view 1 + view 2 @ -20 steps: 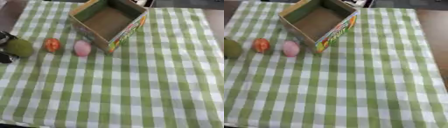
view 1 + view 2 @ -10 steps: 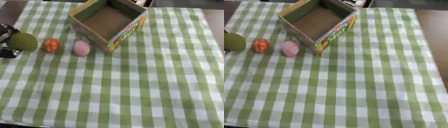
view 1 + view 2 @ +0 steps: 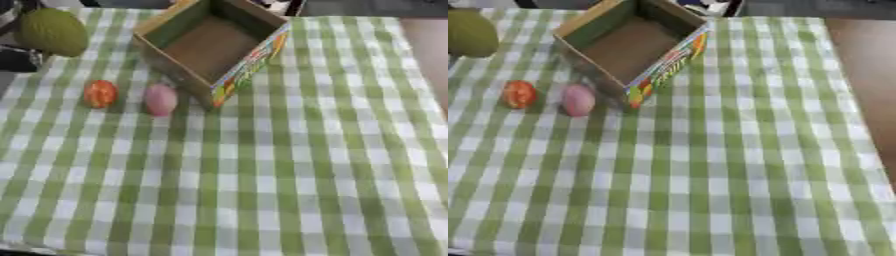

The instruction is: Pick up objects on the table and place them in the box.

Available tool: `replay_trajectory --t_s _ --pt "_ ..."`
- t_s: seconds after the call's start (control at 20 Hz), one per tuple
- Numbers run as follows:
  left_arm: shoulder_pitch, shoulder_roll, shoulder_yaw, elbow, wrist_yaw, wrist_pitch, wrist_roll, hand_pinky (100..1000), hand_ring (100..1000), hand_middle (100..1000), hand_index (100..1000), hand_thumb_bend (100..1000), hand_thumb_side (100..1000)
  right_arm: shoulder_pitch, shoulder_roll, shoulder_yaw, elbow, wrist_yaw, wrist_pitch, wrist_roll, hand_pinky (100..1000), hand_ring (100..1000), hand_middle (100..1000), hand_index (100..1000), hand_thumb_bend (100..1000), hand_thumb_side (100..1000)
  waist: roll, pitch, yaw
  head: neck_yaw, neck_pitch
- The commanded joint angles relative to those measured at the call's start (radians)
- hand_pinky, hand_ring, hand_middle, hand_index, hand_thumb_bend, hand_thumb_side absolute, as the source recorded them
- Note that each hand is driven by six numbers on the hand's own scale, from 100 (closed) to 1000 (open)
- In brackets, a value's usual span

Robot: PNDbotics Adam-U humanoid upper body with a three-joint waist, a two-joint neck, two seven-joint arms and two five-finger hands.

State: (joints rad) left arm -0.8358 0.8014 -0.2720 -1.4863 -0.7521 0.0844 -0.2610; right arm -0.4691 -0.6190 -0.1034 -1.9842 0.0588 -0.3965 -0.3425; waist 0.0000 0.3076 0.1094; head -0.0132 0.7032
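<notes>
A green oval fruit (image 3: 52, 32) hangs above the table's far left corner, with my left hand (image 3: 19, 58) shut on it; only dark parts of the hand show at the picture's edge. An open cardboard box (image 3: 250, 65) with a colourful printed side stands at the far middle, to the right of the fruit, and nothing lies in it. On the checked cloth, left of the box's near corner, lie a small orange-red round thing (image 3: 100, 93) and a pink egg-shaped thing (image 3: 160, 100). My right hand shows in neither view.
A green-and-white checked cloth (image 3: 289, 165) covers the table. A brown table edge (image 3: 868, 75) shows bare at the right. Dark things stand beyond the far edge behind the box.
My left hand has lifted the green fruit off the cloth and carried it up and away, a little to the right toward the box. The orange-red and pink things have not moved.
</notes>
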Motion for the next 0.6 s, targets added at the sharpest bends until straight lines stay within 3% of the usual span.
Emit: replay_trajectory --t_s 0.05,0.6 --pt "-0.073 -0.047 0.016 -0.015 -0.029 -0.010 -0.008 566 533 529 675 100 100 -0.023 -0.023 0.000 -0.016 -0.010 -0.003 0.008 761 787 556 840 100 523 0.003 -0.021 -0.006 0.006 0.002" --pt "-0.282 -0.258 0.031 0.143 -0.167 -0.094 0.061 586 541 532 664 100 100 -0.077 -0.011 0.009 -0.016 -0.026 -0.016 0.027 761 788 554 840 100 524 -0.005 0.029 -0.061 0.079 -0.051"
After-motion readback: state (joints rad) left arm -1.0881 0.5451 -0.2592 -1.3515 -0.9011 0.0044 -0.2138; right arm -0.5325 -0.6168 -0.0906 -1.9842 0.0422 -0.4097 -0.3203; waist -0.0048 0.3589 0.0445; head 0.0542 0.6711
